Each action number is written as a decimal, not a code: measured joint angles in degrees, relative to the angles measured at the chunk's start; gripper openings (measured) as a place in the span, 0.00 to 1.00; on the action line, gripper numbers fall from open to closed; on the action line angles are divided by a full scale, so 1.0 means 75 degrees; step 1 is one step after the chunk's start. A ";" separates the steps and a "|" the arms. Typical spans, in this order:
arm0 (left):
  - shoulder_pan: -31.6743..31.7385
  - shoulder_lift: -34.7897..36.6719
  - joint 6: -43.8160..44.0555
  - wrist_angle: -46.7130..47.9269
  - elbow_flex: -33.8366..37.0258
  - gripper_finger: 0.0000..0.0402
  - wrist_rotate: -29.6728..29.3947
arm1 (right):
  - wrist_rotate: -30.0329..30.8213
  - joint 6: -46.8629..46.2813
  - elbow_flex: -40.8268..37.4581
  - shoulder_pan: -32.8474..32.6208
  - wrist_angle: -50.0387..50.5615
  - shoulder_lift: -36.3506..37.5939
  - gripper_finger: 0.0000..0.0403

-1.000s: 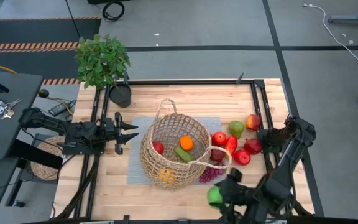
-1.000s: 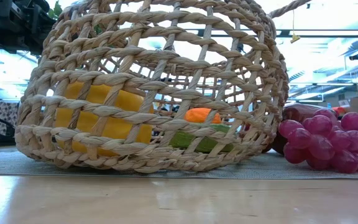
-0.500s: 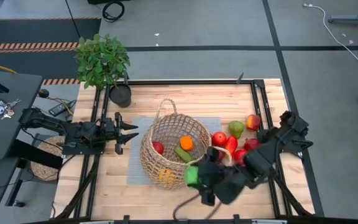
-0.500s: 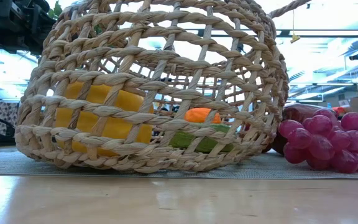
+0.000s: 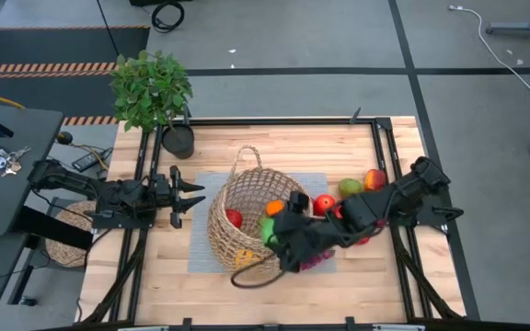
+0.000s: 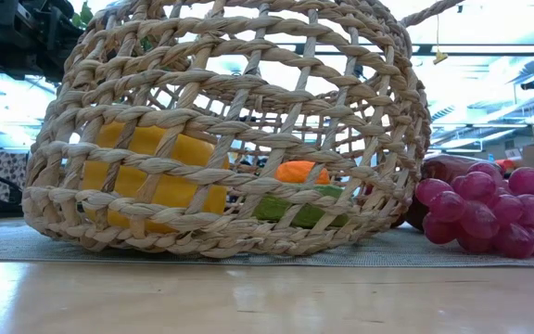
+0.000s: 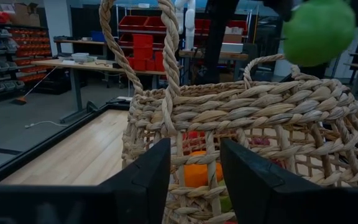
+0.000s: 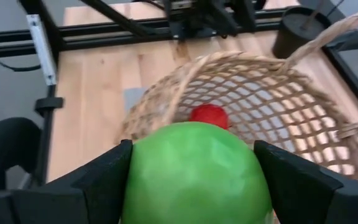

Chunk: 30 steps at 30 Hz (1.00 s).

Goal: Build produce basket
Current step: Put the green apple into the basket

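Note:
The tan wicker basket [image 5: 251, 225] sits on a grey mat [image 5: 201, 253] at mid-table. It holds a yellow piece [image 6: 156, 176], an orange piece [image 5: 275, 208], a long green piece [image 6: 295, 206] and a red piece [image 8: 208, 115]. My right gripper [image 5: 270, 232] is shut on a round green fruit [image 8: 194, 177] over the basket's opening. My left gripper [image 5: 191, 196] is open and empty, level, just left of the basket [image 7: 260, 124]. Red apples [image 5: 325, 204], a green pear [image 5: 350, 188] and purple grapes [image 6: 499, 209] lie on the table right of the basket. My right gripper pinches the green fruit's two opposite sides [image 8: 138, 180] between its two fingers [image 8: 104, 180]. The fingers come from the table's right side, slanting down. The fruit [image 7: 319, 31] is lifted clear, above the basket's rim.
A leafy plant in a black pot [image 5: 178, 141] stands at the far left corner. The basket's loop handles [image 7: 166, 56] rise above its rim. A black frame [image 5: 375, 124] runs round the table. Bare wood [image 5: 155, 276] shows near the front left.
My right gripper has carried the green fruit from near the table's front edge toward the far and left, past the grapes, to over the basket's opening. The basket and its contents have stayed still.

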<state>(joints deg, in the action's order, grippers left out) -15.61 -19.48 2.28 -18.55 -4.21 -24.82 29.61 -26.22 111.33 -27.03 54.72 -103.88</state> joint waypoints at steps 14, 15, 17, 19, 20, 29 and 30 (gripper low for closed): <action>0.0002 0.0003 0.0000 0.0000 0.0003 0.37 0.0002 | -0.1074 0.0742 -0.0592 0.1724 -0.0029 -0.0012 0.80; 0.0000 0.0000 0.0000 0.0000 0.0003 0.37 0.0002 | -0.1188 0.0785 -0.0707 0.1831 -0.0068 -0.0012 0.80; 0.0002 0.0003 0.0000 0.0000 0.0003 0.37 0.0000 | -0.1474 0.0867 -0.1047 0.2040 -0.0370 -0.0012 0.80; 0.0001 0.0000 0.0000 0.0000 0.0003 0.37 0.0000 | -0.1814 0.0927 -0.1416 0.2235 -0.0775 -0.0017 0.80; 0.0003 0.0003 0.0000 0.0000 0.0000 0.37 0.0000 | -0.1990 0.0945 -0.1578 0.2319 -0.0968 -0.0023 0.80; 0.0003 0.0002 0.0000 0.0000 0.0003 0.37 0.0000 | -0.3154 0.1029 -0.2652 0.2766 -0.1958 -0.0023 0.80; 0.0000 0.0000 0.0000 0.0000 0.0000 0.37 0.0003 | -0.3273 0.0974 -0.2754 0.2779 -0.1981 -0.0020 0.80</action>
<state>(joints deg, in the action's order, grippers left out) -15.62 -19.49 2.28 -18.55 -4.21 -24.80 5.06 -18.92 90.67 -6.19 39.86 -104.03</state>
